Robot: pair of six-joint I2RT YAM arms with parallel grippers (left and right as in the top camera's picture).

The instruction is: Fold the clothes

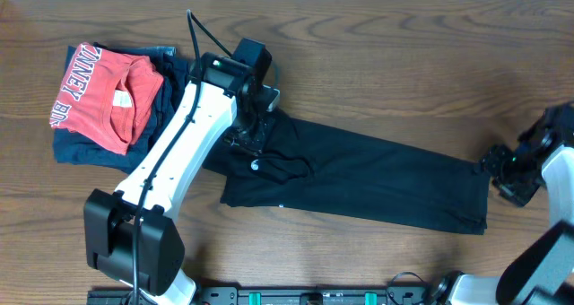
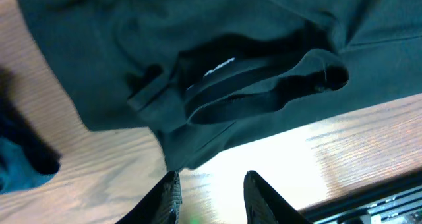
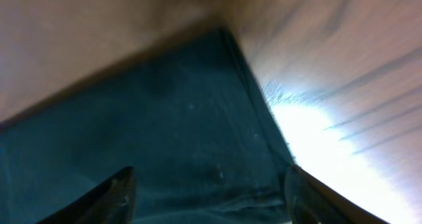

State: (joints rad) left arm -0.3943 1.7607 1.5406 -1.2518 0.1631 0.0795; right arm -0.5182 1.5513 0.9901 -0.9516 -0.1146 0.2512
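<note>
Operator: Shirt from overhead, where does it lie?

Observer: The black shirt (image 1: 377,175) lies as a long band across the middle of the tabletop (image 1: 404,54), long axis running left to right, its right end tilted a little nearer. The collar end points left, under the left end effector (image 1: 249,142); the other end points right, just beside the right end effector (image 1: 504,175). Each arm is nearest its own end. The red shirt (image 1: 103,94) on the navy garment (image 1: 81,148) sits at the far left.

Operator: Left wrist view?

Observer: The left end effector (image 2: 211,201) is open, nothing between its fingers (image 2: 168,197); bare tabletop lies below them and the collar (image 2: 231,85) bunches just beyond.

Operator: Right wrist?

Observer: Blurred. The right end effector (image 3: 211,204) stands partly open, holding nothing, cloth just ahead; the shirt's corner (image 3: 227,36) points away from it.

Operator: So the next fold?

Observer: I judge it turns on that long axis: one end carried along it onto the other.
</note>
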